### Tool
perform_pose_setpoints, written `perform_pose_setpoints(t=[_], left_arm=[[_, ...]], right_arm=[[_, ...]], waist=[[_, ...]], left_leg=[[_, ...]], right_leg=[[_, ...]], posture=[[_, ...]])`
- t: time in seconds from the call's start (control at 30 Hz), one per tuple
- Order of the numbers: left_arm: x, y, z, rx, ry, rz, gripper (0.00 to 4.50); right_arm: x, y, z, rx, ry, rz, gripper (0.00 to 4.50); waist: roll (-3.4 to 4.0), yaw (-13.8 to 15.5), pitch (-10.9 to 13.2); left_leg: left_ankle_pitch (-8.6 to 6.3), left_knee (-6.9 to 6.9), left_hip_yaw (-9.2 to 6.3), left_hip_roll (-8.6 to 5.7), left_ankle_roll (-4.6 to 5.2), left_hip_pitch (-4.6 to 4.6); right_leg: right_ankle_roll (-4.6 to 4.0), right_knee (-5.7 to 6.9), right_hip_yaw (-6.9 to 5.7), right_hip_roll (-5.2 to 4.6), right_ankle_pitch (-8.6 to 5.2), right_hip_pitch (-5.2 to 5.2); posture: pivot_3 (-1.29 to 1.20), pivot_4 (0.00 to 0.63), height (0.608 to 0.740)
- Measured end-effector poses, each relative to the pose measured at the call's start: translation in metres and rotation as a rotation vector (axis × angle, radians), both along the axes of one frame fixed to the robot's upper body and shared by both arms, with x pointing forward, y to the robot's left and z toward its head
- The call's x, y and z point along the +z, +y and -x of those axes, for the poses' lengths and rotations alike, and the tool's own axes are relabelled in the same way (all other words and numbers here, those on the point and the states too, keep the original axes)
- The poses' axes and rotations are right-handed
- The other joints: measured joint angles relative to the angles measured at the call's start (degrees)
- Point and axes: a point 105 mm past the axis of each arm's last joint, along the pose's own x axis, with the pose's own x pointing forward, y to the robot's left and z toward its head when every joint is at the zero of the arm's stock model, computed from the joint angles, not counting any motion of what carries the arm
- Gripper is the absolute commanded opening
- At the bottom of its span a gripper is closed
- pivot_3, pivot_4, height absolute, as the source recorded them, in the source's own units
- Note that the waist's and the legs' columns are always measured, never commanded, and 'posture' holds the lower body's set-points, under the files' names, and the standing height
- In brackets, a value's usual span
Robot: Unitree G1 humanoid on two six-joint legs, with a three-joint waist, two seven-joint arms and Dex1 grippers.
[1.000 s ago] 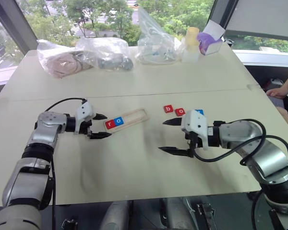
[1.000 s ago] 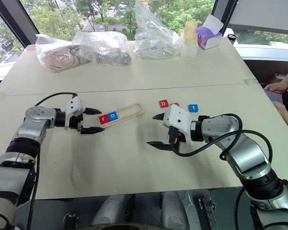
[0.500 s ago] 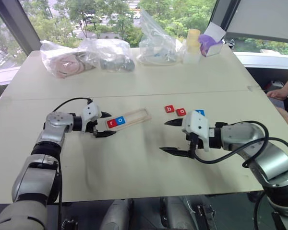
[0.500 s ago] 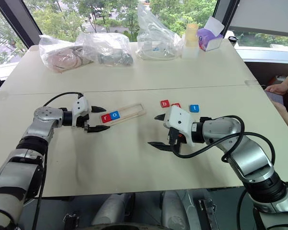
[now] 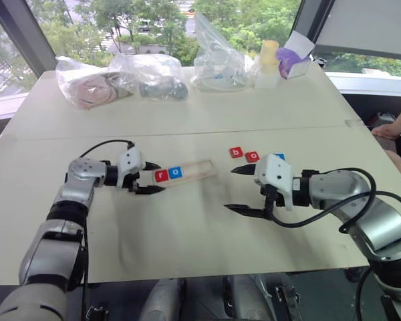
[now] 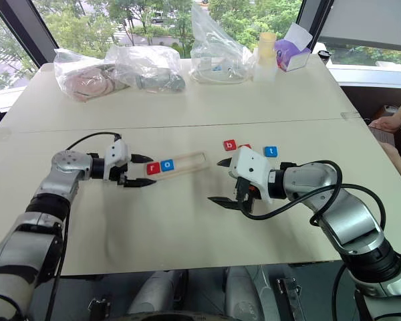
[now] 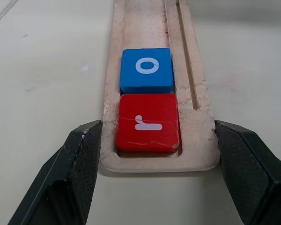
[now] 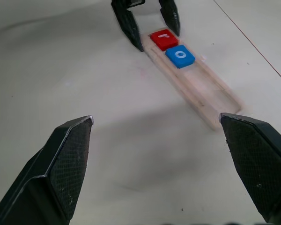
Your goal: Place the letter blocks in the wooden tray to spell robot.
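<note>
The wooden tray (image 5: 202, 168) lies left of the table's centre. A red r block (image 7: 148, 123) sits at its left end with a blue o block (image 7: 146, 69) beside it; the rest of the recess is bare. My left gripper (image 5: 154, 178) is shut on that left end, one finger against each long side of the frame. Three loose letter blocks lie to the right: a red b (image 5: 236, 152), a red o (image 5: 252, 156) and a blue t (image 6: 271, 151). My right gripper (image 5: 232, 189) hangs open just in front of them, holding nothing.
Clear plastic bags (image 5: 147, 75) with odds and ends, a pale bottle (image 5: 267, 63) and a purple-and-white box (image 5: 293, 57) line the far edge. A person's hand (image 5: 387, 128) rests at the table's right edge.
My left gripper has moved right onto the tray's left end and shut on it; the tray has slid slightly to the right. The right gripper has stayed in place, open.
</note>
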Motion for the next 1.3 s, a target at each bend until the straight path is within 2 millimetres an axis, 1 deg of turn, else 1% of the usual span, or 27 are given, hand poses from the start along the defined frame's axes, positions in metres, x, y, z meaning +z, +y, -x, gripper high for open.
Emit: perform_pose_setpoints(t=[0.13, 0.23, 0.33, 0.43, 0.6, 0.97, 1.03, 1.07, 1.2, 1.27, 1.3], left_arm=[[-0.004, -0.016, 0.022, -0.112, 0.02, 0.0, 3.11], [-0.006, -0.025, 0.036, -0.153, 0.034, 0.006, 3.11], [-0.008, -0.029, 0.044, -0.17, 0.039, -0.001, 3.11], [-0.009, -0.029, 0.051, -0.168, 0.036, -0.012, 3.11], [-0.01, -0.03, 0.058, -0.156, 0.028, -0.018, 3.11], [-0.011, -0.033, 0.061, -0.125, -0.01, -0.036, 3.11], [-0.011, -0.033, 0.063, -0.119, -0.009, -0.038, 4.15], [-0.011, -0.033, 0.062, -0.111, -0.007, -0.039, 4.46], [-0.012, -0.032, 0.064, -0.103, -0.002, -0.041, 4.46], [-0.012, -0.03, 0.065, -0.096, -0.003, -0.041, 4.46], [-0.011, -0.028, 0.064, -0.089, -0.008, -0.045, 4.46]], right_arm=[[0.0, 0.0, 0.0, 0.002, -0.001, 0.003, 4.5], [0.0, -0.001, 0.0, 0.004, 0.0, 0.004, 4.5], [0.0, -0.001, 0.0, 0.006, 0.001, 0.005, 4.5], [0.0, 0.0, 0.0, 0.008, 0.0, 0.005, 4.5], [0.0, -0.001, 0.0, 0.014, -0.003, 0.007, 4.5], [0.003, -0.002, -0.004, 0.013, -0.029, 0.021, 4.5], [0.003, -0.002, -0.005, 0.015, -0.032, 0.023, 4.5], [0.002, -0.002, -0.006, 0.012, -0.031, 0.024, 4.5], [0.002, -0.002, -0.012, -0.006, -0.042, 0.021, 4.5], [0.001, 0.0, -0.02, -0.039, -0.056, 0.009, 4.5], [0.001, 0.002, -0.028, -0.076, -0.065, -0.011, 4.5]], waist=[[0.0, 0.0, 0.0], [0.0, 0.0, 0.0], [0.01, 0.0, 0.0], [0.01, 0.0, 0.0], [0.02, 0.0, 0.0], [0.02, 0.0, 0.0], [0.03, 0.0, 0.0], [0.03, 0.0, 0.0], [0.06, -0.1, 0.0], [0.06, -0.1, 0.0], [0.03, -0.2, -0.1]], left_leg=[[-0.01, -0.01, 0.01, 0.0, 0.01, 0.0], [-0.01, -0.01, 0.0, 0.01, 0.01, 0.01], [-0.01, -0.01, 0.01, 0.01, 0.01, 0.01], [-0.01, -0.02, 0.01, 0.01, 0.01, 0.01], [-0.01, -0.04, 0.02, 0.02, 0.01, 0.03], [-0.01, -0.03, 0.04, 0.02, 0.01, 0.03], [-0.01, -0.03, 0.04, 0.02, 0.01, 0.03], [-0.01, -0.03, 0.04, 0.02, 0.01, 0.03], [-0.01, -0.05, 0.05, 0.02, 0.01, 0.05], [-0.01, -0.05, 0.05, 0.03, 0.01, 0.06], [-0.01, -0.05, 0.07, 0.07, 0.01, 0.09]], right_leg=[[0.0, -0.01, 0.04, -0.01, 0.0, -0.01], [-0.01, 0.0, 0.06, -0.01, 0.0, -0.01], [-0.01, -0.01, 0.06, -0.01, 0.0, -0.01], [-0.01, -0.01, 0.07, -0.01, 0.0, -0.02], [-0.01, -0.01, 0.09, -0.01, 0.0, -0.02], [-0.02, -0.01, 0.08, -0.01, 0.0, -0.02], [-0.02, -0.01, 0.09, -0.02, 0.0, -0.02], [-0.02, -0.01, 0.09, -0.02, 0.0, -0.02], [-0.02, -0.01, 0.1, -0.02, 0.0, -0.02], [-0.02, 0.0, 0.1, -0.01, 0.0, -0.01], [-0.05, 0.0, 0.14, -0.02, 0.01, -0.01]], posture=[[0.0, 0.15, 0.74], [0.0, 0.15, 0.74], [0.0, 0.15, 0.74], [0.0, 0.15, 0.74], [0.0, 0.15, 0.74], [0.0, 0.15, 0.74], [0.0, 0.15, 0.74], [0.0, 0.15, 0.74], [0.0, 0.15, 0.74], [0.0, 0.15, 0.74], [0.0, 0.15, 0.74]])
